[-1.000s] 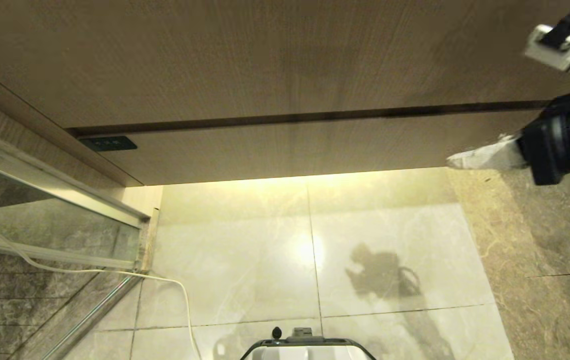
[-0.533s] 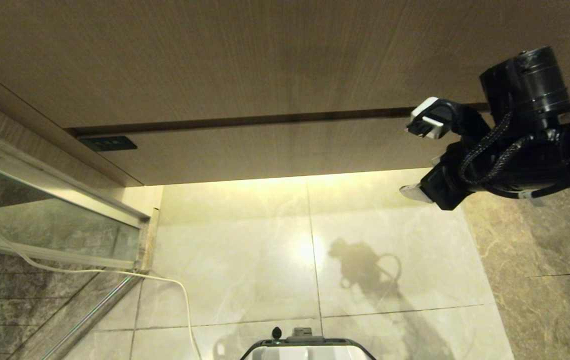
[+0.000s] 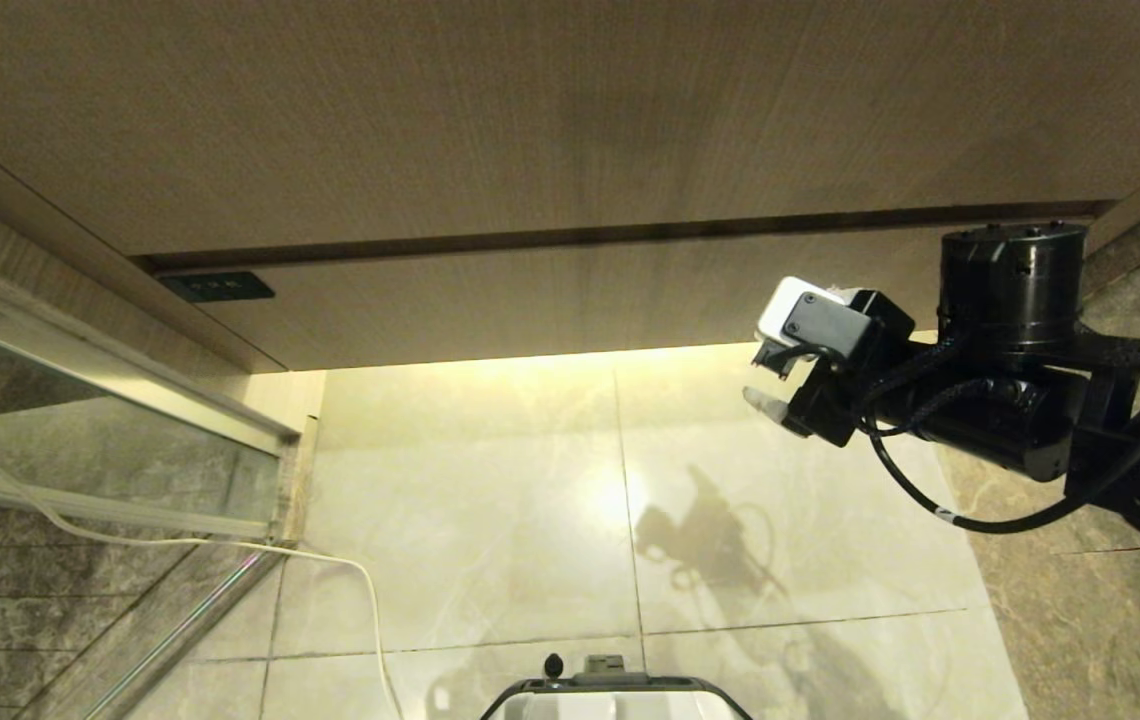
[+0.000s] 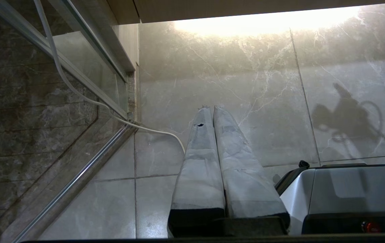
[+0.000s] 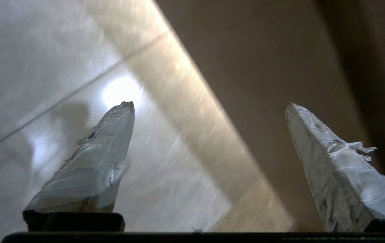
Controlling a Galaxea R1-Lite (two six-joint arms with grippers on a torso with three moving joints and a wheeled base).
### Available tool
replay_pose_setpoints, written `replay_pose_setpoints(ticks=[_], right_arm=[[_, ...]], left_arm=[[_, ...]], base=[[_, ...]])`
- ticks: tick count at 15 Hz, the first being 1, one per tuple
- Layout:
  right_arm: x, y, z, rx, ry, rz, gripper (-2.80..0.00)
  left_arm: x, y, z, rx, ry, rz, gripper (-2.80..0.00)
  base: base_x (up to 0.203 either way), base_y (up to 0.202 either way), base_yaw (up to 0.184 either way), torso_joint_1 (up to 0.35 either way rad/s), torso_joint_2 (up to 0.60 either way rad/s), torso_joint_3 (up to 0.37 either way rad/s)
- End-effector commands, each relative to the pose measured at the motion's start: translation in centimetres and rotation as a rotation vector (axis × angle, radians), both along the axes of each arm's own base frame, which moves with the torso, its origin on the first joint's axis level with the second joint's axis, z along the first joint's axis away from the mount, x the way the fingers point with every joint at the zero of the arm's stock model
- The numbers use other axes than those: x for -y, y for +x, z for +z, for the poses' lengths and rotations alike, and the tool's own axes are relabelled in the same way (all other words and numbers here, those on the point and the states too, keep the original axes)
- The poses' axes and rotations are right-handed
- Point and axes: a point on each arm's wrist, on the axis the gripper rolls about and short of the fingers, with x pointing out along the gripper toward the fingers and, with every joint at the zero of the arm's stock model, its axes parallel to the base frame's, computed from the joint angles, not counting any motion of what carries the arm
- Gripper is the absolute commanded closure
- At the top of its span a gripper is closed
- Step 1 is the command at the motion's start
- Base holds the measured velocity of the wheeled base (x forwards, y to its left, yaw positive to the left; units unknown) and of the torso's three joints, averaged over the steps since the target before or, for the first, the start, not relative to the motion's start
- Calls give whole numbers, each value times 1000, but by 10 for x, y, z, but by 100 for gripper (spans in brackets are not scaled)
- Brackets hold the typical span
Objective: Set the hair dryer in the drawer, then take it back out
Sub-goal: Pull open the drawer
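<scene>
The drawer is the low wood-grain front with a small dark label at its left end, and it is pushed in flush. The hair dryer is out of view. My right gripper hangs in front of the drawer's lower right edge, pointing left, above the lit floor. In the right wrist view the right gripper is open, its white fingers wide apart with nothing between them. My left gripper is parked high over the floor tiles, shut and empty.
A taller plain wood panel sits above the drawer. A glass door with a metal frame stands at the left, and a white cable trails across the pale floor. Dark stone borders the right. My base shows at the bottom.
My right arm has swung in from the right edge, leftwards and a little down along the drawer's lower edge. Its wrist has rolled over.
</scene>
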Motion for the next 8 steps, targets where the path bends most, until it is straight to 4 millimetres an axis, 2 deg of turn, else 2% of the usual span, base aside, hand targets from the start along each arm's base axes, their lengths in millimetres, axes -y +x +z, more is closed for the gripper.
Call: replay_pose_setpoints(ticks=[1,3,8], right_arm=[[4,5,-3,204,24,127,-280],[11,14,-6,259,-9,165,-280],[20,33,-5,285,-14,137,-280]], left_arm=[[0,0,0,-2,0,1,0],[0,0,0,-2,0,1,0],[0,0,0,-2,0,1,0]], base=[[0,0,0,0,0,0],[0,0,0,0,0,0],[0,0,0,0,0,0]])
